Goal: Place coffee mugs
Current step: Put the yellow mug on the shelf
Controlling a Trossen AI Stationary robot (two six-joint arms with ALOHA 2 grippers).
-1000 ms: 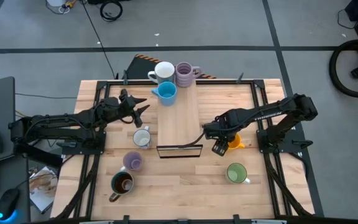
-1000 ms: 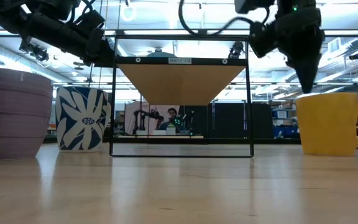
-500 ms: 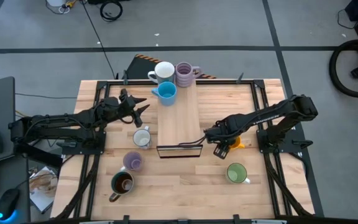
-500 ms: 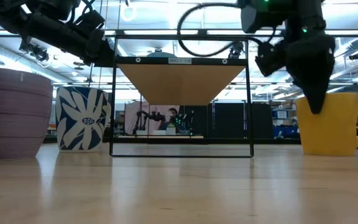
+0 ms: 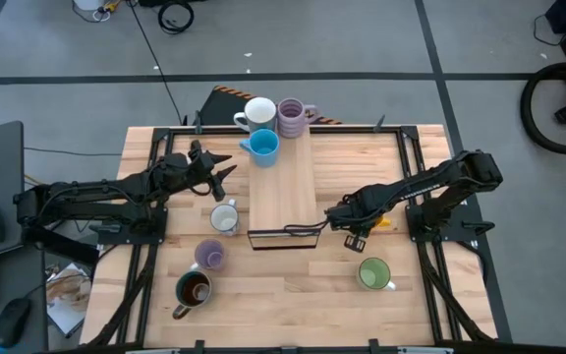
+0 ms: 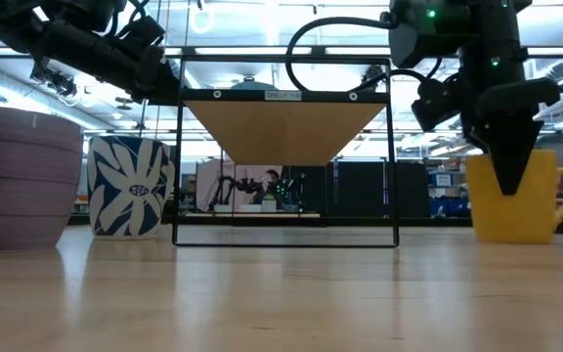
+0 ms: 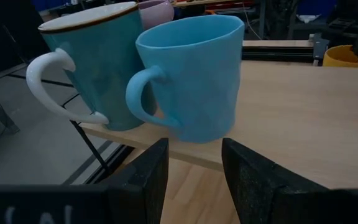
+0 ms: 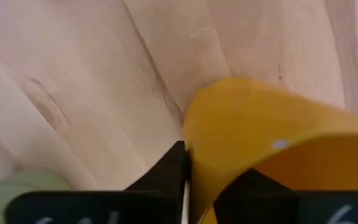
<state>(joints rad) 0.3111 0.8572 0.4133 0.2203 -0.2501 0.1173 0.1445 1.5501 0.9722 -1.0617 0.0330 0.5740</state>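
I dropped my right gripper point(image 6: 509, 186) onto the orange mug point(image 8: 272, 143) right of the raised board point(image 5: 283, 187) and clamped its rim; lifting came next. My left gripper point(image 5: 219, 167) waited, fingers apart.

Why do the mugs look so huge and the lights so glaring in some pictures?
The low view sits at table height, so the lilac mug and orange mug loom close against bright ceiling lights; the left wrist view crowds the blue mug; the right wrist view is blurred.

Eight coffee mugs point(image 5: 259, 114) are on the table point(image 5: 411, 305), along with two robot arms point(image 5: 96, 192).
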